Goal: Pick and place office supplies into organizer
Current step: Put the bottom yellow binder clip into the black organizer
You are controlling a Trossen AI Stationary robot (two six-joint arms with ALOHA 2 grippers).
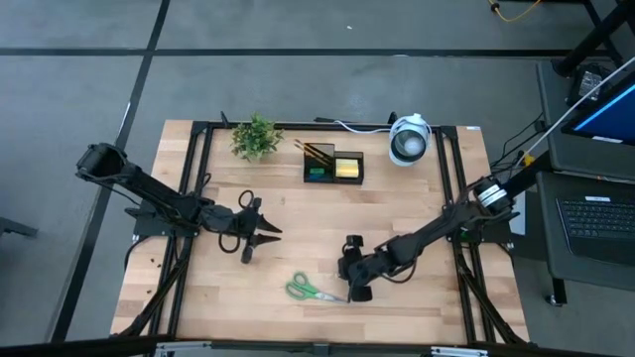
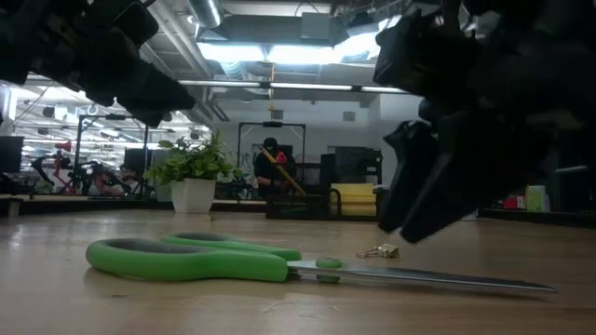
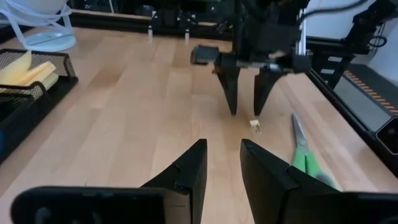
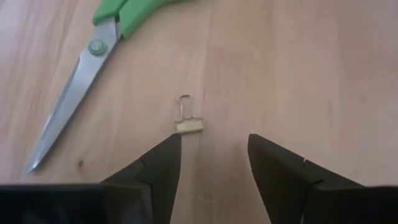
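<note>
A small gold binder clip (image 4: 188, 124) lies flat on the wooden table, just behind the blades of the green-handled scissors (image 1: 313, 291). My right gripper (image 4: 214, 149) stands open low over the table, slanting down, its fingertips just short of the clip and touching nothing. Toward the table's left, my left gripper (image 3: 217, 165) is open and empty above the wood, facing the right gripper (image 3: 245, 112). The black organizer (image 1: 333, 164) stands at the far middle, with pencils (image 1: 317, 152) and a yellow sticky-note pad (image 1: 347, 169) in it.
A small potted plant (image 1: 256, 136) stands left of the organizer. A round white-and-grey device (image 1: 408, 139) with a cord stands to its right. Bare wood lies between the organizer and the two grippers. The scissors lie flat near the front edge (image 2: 196, 259).
</note>
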